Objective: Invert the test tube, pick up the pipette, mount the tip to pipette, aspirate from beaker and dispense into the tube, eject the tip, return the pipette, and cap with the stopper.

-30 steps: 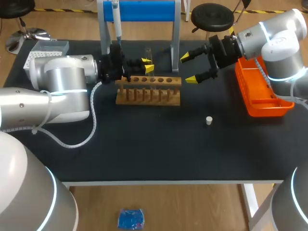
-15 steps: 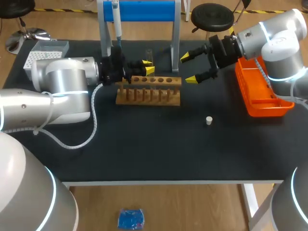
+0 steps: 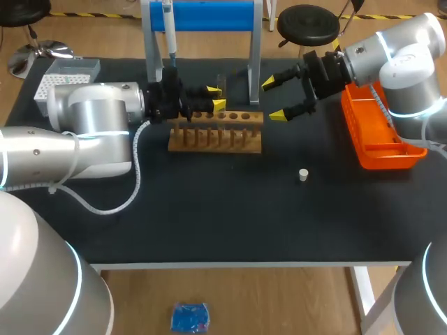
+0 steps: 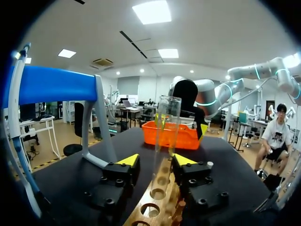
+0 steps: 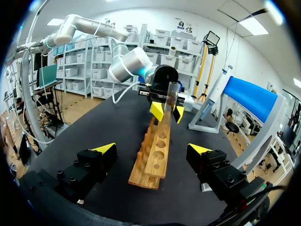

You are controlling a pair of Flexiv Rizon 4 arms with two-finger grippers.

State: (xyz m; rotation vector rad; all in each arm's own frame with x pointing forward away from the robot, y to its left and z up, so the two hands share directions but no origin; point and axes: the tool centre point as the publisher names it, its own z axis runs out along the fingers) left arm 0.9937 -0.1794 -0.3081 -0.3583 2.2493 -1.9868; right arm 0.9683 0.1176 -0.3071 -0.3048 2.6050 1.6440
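In the head view, the test tube (image 3: pixel 221 82) stands upright at the far side of the wooden rack (image 3: pixel 216 131), clear glass and hard to pick out against the dark table (image 3: pixel 209 216). The left gripper (image 3: pixel 215 97) comes in sideways from the left, its yellow tips to either side of the tube. The right gripper (image 3: pixel 274 98) hangs just past the rack's right end, fingers spread wide and holding nothing. A small white stopper (image 3: pixel 303 174) lies alone on the table nearer the front. An orange tray (image 3: pixel 380 139) sits at the right edge. The pipette (image 3: pixel 168 31) hangs on the blue stand (image 3: pixel 202 15) behind the rack, and a tip box (image 3: pixel 59 75) is partly hidden behind the left arm.

In the left wrist view, the tube is empty and open at the top, with its foot in a rack hole between the fingers. The left-hand tip stands clear of the glass. The other tip is very close, perhaps touching, so the claw is spread around the tube and not pinching it. The rack's near end is cut off under the gripper.

In the right wrist view, the rack runs lengthwise away between the widely parted fingers. The tube stands near its middle, flanked by the other arm's yellow tips.
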